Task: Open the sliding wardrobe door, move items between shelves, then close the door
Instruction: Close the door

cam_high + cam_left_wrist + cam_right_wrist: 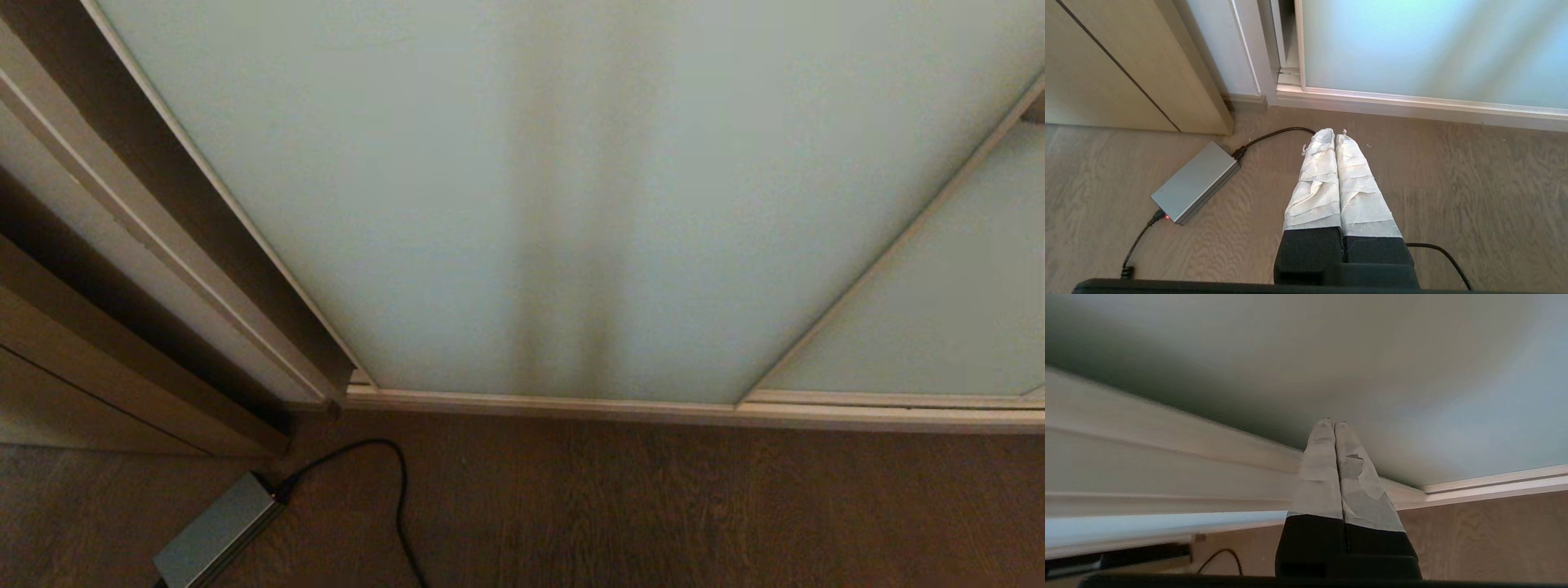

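Dim light, blurred right wrist view

Head looks down; all views share door [522,204].

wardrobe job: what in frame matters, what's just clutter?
Job:
sliding wardrobe door, not quite shut across the opening
right gripper, shut, close to the glass
left gripper, shut, above the floor

Clutter:
grey power brick
black cable

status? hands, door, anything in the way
Left hand shut, empty, low over floor. Right hand shut, empty, close to sliding wardrobe door. Door looks not quite closed. Power brick and cable on floor, left.
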Available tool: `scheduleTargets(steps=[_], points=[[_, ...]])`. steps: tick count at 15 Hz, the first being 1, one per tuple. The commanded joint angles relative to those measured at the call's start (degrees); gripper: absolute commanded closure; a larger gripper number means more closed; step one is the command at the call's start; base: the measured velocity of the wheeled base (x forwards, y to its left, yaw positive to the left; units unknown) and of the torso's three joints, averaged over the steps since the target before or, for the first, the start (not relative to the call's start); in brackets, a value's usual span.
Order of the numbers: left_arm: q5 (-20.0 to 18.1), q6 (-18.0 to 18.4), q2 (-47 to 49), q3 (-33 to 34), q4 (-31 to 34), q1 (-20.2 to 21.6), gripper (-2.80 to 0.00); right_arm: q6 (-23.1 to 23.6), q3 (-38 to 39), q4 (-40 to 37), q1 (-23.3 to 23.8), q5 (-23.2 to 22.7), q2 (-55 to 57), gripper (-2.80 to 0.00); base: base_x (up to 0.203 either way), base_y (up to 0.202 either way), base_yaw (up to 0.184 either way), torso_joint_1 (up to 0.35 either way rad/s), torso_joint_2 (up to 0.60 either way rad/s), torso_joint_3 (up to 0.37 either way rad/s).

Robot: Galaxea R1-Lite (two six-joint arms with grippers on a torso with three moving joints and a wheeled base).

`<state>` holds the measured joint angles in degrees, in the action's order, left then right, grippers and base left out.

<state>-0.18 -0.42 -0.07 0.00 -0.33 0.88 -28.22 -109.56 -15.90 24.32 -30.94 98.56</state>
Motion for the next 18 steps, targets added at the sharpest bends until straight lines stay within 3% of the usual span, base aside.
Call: scheduleTargets(steps=[1, 7, 18], points=[[0.01, -0.02, -0.01, 0.00, -0.02, 0.00, 0.00, -0.08, -0.12, 0.10, -2.46, 1.84, -0.16, 0.00, 0.000, 0.000, 0.000, 0.000, 0.00, 0.000], [0.01, -0.02, -0.01, 0.00, -0.02, 0.00, 0.00, 0.01, -0.57, 0.61, -6.04, 5.10, 1.10, 0.00, 0.000, 0.000, 0.000, 0.000, 0.00, 0.000], [0.01, -0.02, 0.06, 0.00, -0.02, 0.00, 0.00, 0.10, 3.11, 0.40, -10.70, 5.28, -2.56, 0.00, 0.000, 0.000, 0.000, 0.000, 0.00, 0.000]])
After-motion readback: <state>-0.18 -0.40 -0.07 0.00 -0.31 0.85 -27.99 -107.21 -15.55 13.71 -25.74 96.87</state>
